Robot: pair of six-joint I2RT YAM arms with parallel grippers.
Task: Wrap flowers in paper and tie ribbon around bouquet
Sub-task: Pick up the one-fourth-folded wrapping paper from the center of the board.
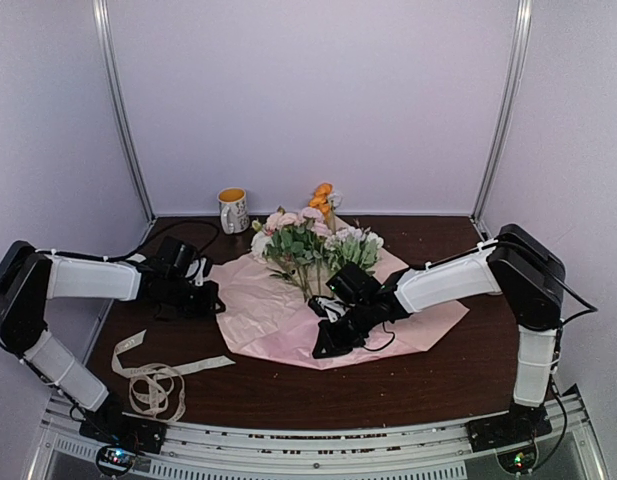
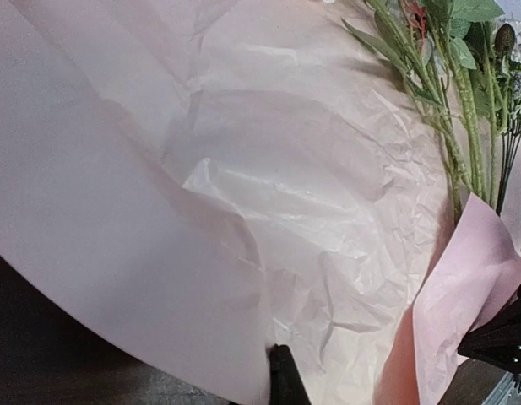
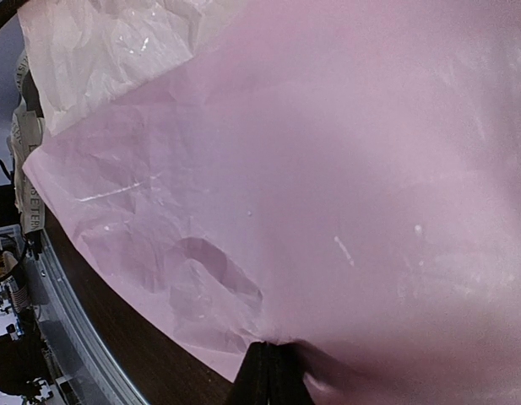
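While right gripper (image 3: pixel 267 359) is pinching the thin pale pink paper sheet (image 1: pixel 273 315) at its near edge, left gripper (image 1: pixel 212 302) its left edge, pastel artificial flowers (image 1: pixel 306 240) are lying on it at the centre of the table (image 1: pixel 448 370); judging slow, even lifts safest.

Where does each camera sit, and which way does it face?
Top external: above and behind the arm bases, looking down; both arms, the paper, the flowers.
Left wrist: at the paper's left edge, facing right toward the stems; one fingertip shows.
Right wrist: at the paper's near edge, facing left toward the ribbon; shut fingers pinch paper.
Shared: the paper.
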